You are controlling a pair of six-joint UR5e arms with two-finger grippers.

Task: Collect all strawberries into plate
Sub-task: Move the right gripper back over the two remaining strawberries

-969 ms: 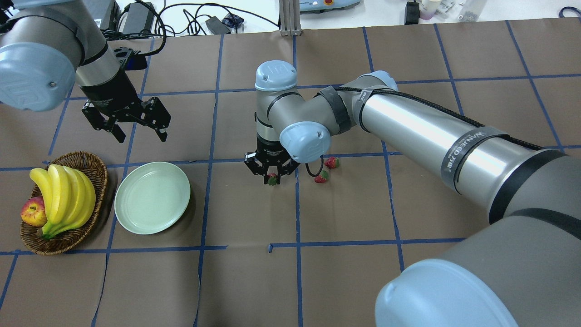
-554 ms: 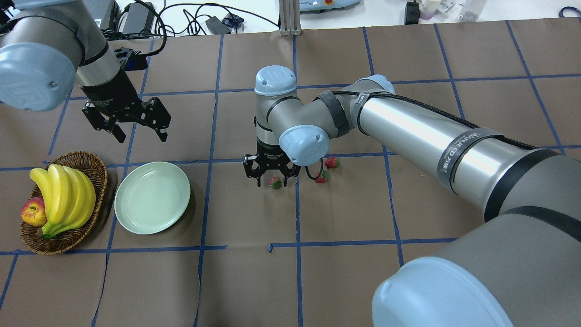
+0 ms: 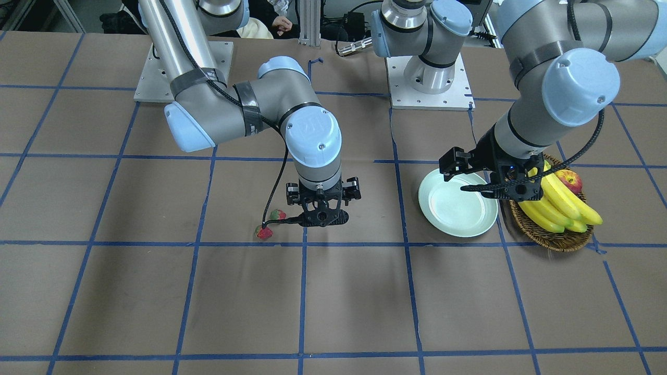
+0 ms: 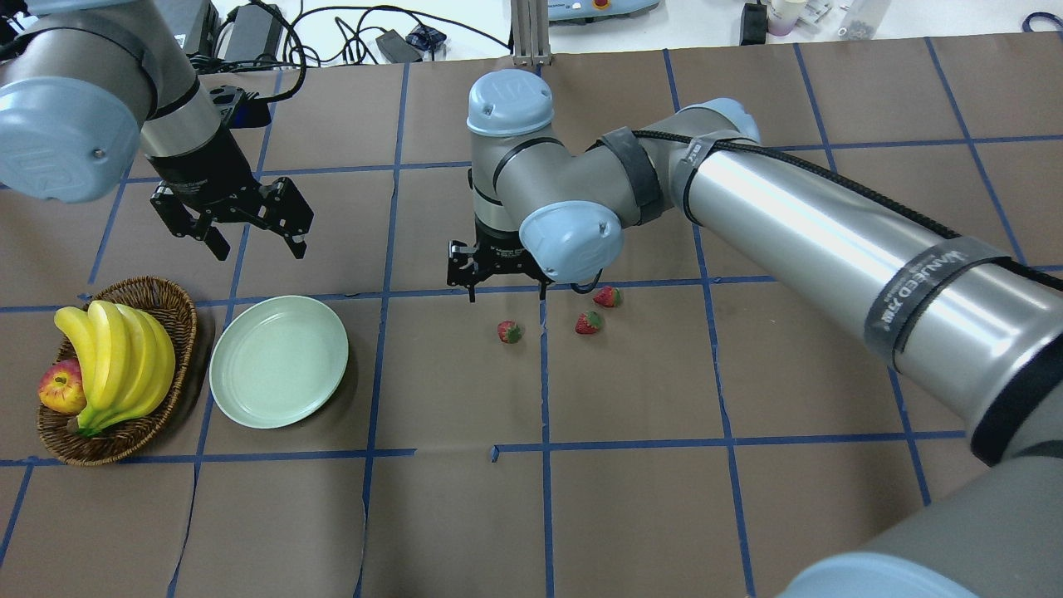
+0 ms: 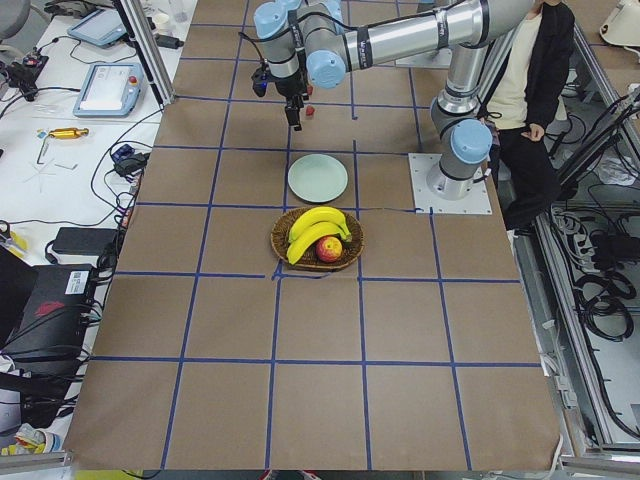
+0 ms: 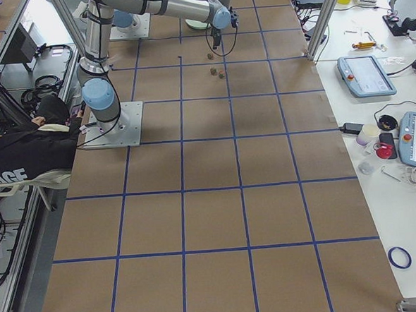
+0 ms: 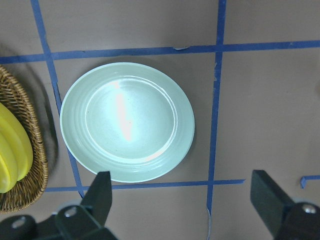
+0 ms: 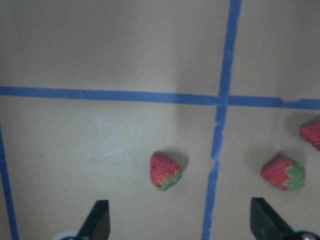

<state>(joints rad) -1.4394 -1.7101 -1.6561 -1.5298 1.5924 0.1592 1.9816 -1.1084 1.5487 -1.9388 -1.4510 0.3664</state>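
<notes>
Three strawberries lie on the brown table: one [image 4: 510, 332] near a blue tape line, two more [image 4: 588, 323] [image 4: 607, 296] to its right. The right wrist view shows them below the gripper [image 8: 165, 171] [image 8: 283, 173] [image 8: 312, 134]. My right gripper [image 4: 505, 291] is open and empty, raised above and just beyond the nearest strawberry. The pale green plate [image 4: 278, 361] sits empty at the left. My left gripper [image 4: 261, 249] is open and empty, hovering beyond the plate [image 7: 127, 122]. In the front-facing view two strawberries show [image 3: 264, 233] [image 3: 278, 214]; the third is hidden behind the right gripper [image 3: 319, 216].
A wicker basket [image 4: 170, 303] with bananas [image 4: 116, 361] and an apple [image 4: 60, 388] stands left of the plate, close to its rim. The right arm's long forearm [image 4: 830, 241] spans the table's right half. Cables and boxes lie beyond the far edge.
My right gripper opened off the nearest strawberry, then rose and drew back toward the far side. That strawberry stays on the table. The left arm has not moved.
</notes>
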